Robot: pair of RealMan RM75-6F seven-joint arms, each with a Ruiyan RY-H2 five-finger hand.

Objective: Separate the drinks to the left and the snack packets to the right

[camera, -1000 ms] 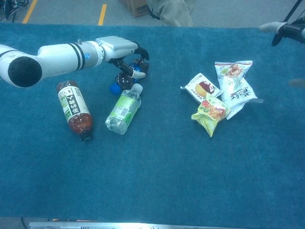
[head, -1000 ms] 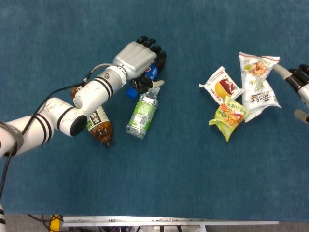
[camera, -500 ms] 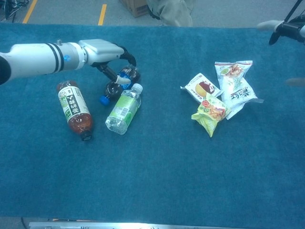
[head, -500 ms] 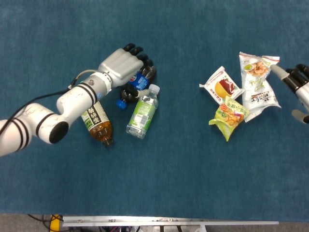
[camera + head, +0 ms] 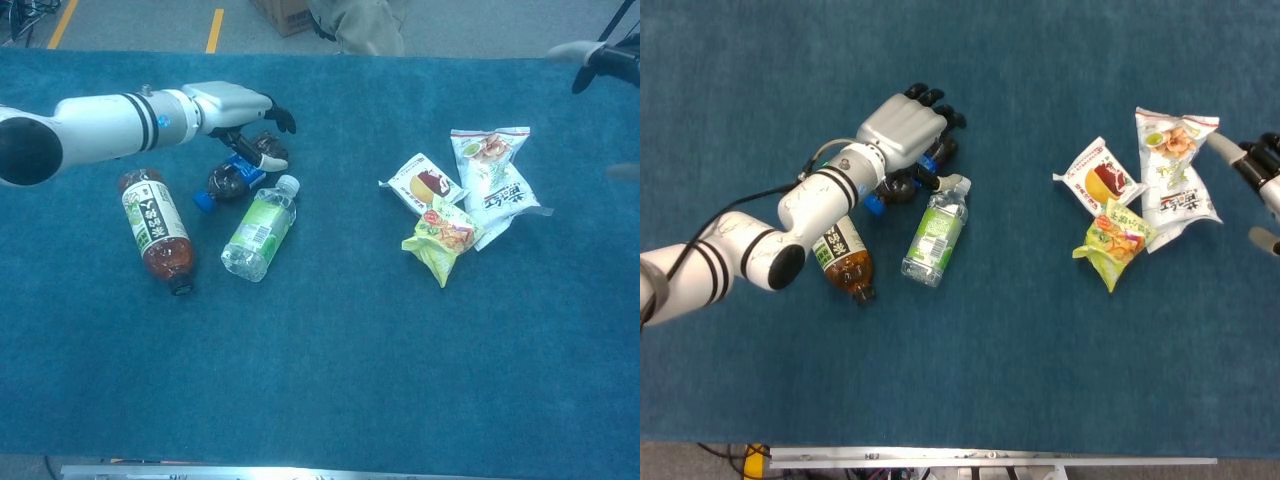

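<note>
Three drinks are now gathered toward the table's left edge: the cola bottle has been swung round by the left hand, whose fingers are curled over it, beside the water bottle and tea bottle. Four snack packets are clustered rightward. Right hand is seen half-open, empty. Sorting looks nearly settled.

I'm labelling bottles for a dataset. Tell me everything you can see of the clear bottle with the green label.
The clear bottle looks like thin see-through plastic, with a pale cap and a green and white label wrapped round its middle. It lies on its side on the blue cloth, cap pointing up towards the dark cola bottle and the left hand. Neither hand holds it. Whether its cap touches the cola bottle is unclear.
</note>
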